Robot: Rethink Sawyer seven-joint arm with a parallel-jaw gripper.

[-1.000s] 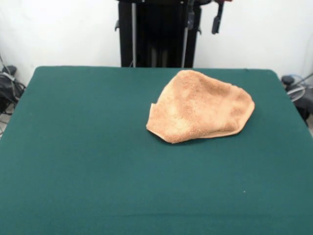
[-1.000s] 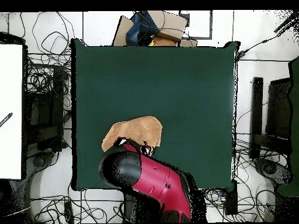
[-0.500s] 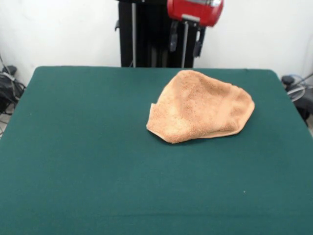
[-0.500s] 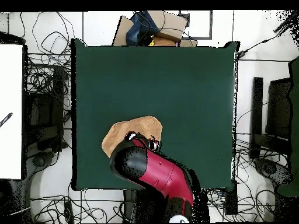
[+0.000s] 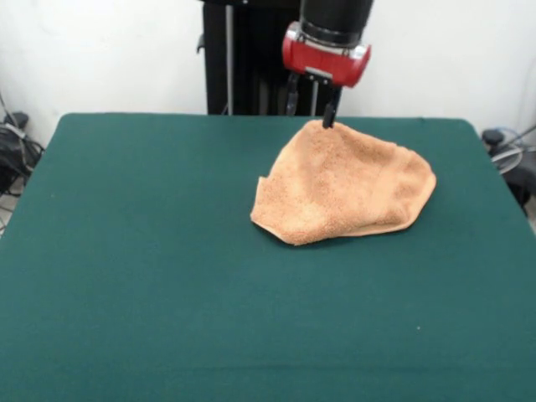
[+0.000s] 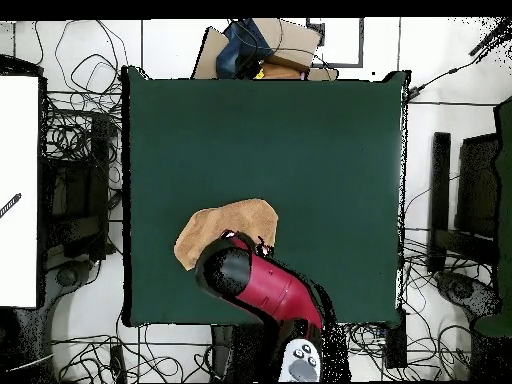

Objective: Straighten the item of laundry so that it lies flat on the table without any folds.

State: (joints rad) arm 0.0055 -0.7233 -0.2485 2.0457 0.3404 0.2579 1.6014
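The table [image 5: 151,293] is lying bare across its near half in the front view. Farther back, right of centre, the towel [image 5: 339,184] is sitting crumpled in a rounded, folded heap, its far edge rising into a peak. Above that peak the gripper [image 5: 311,109] is hanging from the arm [image 5: 328,42], its two dark fingers [image 5: 330,109] spread apart, both tips still well above the towel. In the overhead view the arm [image 6: 262,290] and gripper are covering part of the towel [image 6: 215,228].
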